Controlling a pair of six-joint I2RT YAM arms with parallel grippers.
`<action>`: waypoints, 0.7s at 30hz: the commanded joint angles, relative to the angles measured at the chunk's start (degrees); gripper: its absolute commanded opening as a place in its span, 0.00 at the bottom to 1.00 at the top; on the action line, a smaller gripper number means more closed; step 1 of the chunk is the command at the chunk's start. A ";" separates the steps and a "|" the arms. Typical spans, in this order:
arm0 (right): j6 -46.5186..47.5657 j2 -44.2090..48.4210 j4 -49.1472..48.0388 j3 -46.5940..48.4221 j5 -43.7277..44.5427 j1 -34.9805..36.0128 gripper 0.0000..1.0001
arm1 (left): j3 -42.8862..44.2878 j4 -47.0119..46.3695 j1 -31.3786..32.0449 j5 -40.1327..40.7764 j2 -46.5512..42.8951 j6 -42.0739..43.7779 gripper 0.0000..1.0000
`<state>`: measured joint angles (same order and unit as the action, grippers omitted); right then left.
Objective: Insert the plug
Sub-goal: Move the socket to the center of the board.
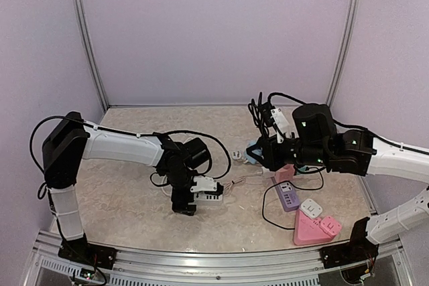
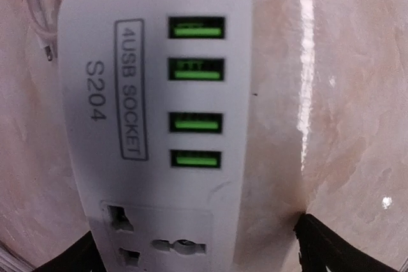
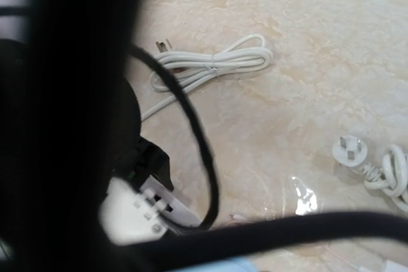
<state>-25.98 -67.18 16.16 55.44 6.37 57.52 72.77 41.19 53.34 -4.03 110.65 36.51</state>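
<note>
The left hand (image 1: 191,195) hangs released over the socket end of the white four-USB power strip (image 2: 159,125). Its black fingers (image 2: 331,246) are spread wide to either side of the strip, probably placed to clamp it flat on the beige marbled counter (image 1: 127,185) so it cannot skid when a plug is pushed in. The strip lies face up with its sockets toward that hand, ready to receive pins. The white three-pin plug (image 3: 349,148) lies loose on the counter between the two arms, just off the tip of the right hand (image 1: 260,153). A thick black cable (image 3: 197,138) blocks that wrist's view, but the right hand is clenched on something.
</note>
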 commanded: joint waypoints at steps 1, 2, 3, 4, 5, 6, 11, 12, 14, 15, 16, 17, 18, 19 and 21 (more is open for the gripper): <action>5.68 0.28 -1.73 0.21 -2.50 -0.30 0.00 | 0.13 5.28 -0.28 -1.34 -5.16 2.83 0.99; 7.89 -0.16 -2.78 0.20 -4.12 -0.32 0.00 | 1.18 6.95 -1.24 -2.43 -7.00 3.84 0.99; 10.73 -0.87 -5.02 0.09 -5.88 -0.57 0.00 | 2.29 8.94 -2.82 -4.38 -8.54 5.09 0.99; 13.58 -1.61 -7.26 -0.36 -8.84 -1.01 0.00 | 3.52 11.38 -4.86 -6.80 -10.95 6.70 0.99; 16.50 -2.49 -9.53 -0.80 -11.13 -1.53 0.00 | 4.99 14.07 -7.21 -10.01 -12.54 8.36 0.99; 19.16 -3.70 -11.61 -0.84 -13.52 -2.12 0.00 | 6.13 16.76 -10.09 -12.74 -13.48 9.80 0.99; 33.33 -14.75 -13.87 6.65 -25.07 -3.28 0.00 | 5.74 17.54 -25.46 -15.74 -17.86 7.64 0.99; 35.53 -17.31 -13.20 8.97 -27.25 -3.40 0.00 | 5.04 16.29 -28.69 -16.10 -18.69 6.02 0.99; 39.40 -23.09 -13.08 13.31 -32.14 -3.90 0.00 | 3.51 12.94 -35.93 -17.64 -20.33 1.70 0.99; 40.86 -25.61 -13.99 14.58 -35.25 -4.23 0.00 | 2.32 10.92 -39.15 -18.14 -20.90 -0.81 0.99; 42.39 -28.26 -15.32 15.47 -38.49 -4.50 0.00 | 1.39 8.86 -42.25 -18.59 -21.62 -3.00 0.99; 43.87 -30.87 -15.93 16.40 -41.59 -4.78 0.00 | 0.09 6.41 -44.87 -18.59 -22.46 -5.20 0.99; 45.39 -33.43 -17.58 17.57 -44.22 -5.03 0.00 | -1.25 3.75 -47.39 -18.18 -23.06 -6.60 0.99; 46.68 -36.17 -17.79 19.09 -45.94 -5.31 0.00 | -2.23 1.46 -49.89 -17.52 -23.74 -7.53 0.99; 48.95 -41.52 -14.36 24.35 -47.80 -5.78 0.00 | -2.67 -0.18 -51.77 -15.24 -24.32 -7.98 0.99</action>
<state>14.48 -101.01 1.78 73.03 -30.74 53.01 72.10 47.57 5.23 -19.92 88.77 34.20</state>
